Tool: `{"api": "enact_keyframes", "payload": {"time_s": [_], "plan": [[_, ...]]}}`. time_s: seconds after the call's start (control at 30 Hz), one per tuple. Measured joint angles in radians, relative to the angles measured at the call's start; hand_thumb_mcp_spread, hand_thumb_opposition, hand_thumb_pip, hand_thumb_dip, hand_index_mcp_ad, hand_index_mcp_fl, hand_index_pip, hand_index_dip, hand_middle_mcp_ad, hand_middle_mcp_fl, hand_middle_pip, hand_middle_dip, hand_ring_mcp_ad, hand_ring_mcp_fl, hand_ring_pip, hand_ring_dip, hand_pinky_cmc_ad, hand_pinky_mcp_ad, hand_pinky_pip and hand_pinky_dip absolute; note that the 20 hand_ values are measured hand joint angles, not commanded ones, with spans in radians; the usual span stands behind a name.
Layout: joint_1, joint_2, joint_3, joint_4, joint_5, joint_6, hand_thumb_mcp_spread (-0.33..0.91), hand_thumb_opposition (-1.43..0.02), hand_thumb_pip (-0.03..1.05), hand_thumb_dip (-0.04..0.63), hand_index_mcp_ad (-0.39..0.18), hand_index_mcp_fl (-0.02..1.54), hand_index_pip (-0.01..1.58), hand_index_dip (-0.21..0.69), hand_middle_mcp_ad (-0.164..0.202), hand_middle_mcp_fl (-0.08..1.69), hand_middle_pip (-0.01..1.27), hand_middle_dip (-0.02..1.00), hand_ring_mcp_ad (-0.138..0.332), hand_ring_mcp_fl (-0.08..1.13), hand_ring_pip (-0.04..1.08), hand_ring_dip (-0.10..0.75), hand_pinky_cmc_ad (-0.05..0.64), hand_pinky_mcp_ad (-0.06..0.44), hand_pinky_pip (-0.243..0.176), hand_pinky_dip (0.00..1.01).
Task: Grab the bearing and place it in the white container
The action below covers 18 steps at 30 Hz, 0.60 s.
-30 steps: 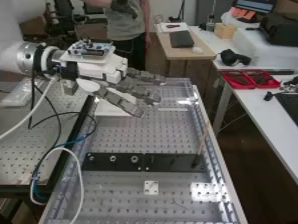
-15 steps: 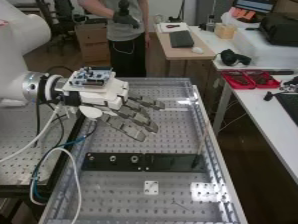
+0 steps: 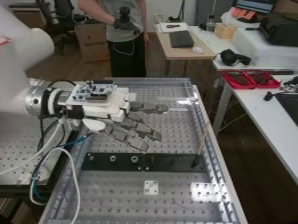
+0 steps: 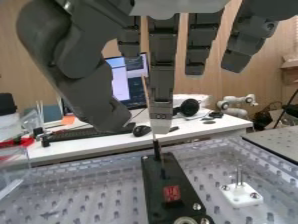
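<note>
From high up we look slantwise down the tabletop [image 3: 116, 192]; our closer wrist view faces a computer monitor [image 4: 121, 84] beyond the shared black bar [image 3: 174, 162].

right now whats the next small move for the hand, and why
I'd probably ease the hand down toward the metal ring on the black strip: its straight fingers hold nothing, and the ring sits uncovered, nearer the bench's near end than the fingertips.
</note>
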Motion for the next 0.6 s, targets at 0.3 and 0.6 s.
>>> {"api": "enact_keyframes", "payload": {"time_s": [0.3,0.6], "plan": [[-0.034,-0.059,0.007,0.043,-0.075,-0.038,0.4,-0.87,0.8,0.346,-0.073,0.05,0.1,-0.176,0.084,0.55,0.78,0.36,0.143,0.11,0.09,0.351,0.354,0.276,-0.091,0.18],[-0.061,-0.104,0.009,0.092,-0.109,-0.035,0.45,-0.87,0.77,0.346,-0.087,0.05,0.1,-0.188,0.084,0.41,0.84,0.36,0.119,0.1,0.11,0.393,0.353,0.276,-0.089,0.18]]}}
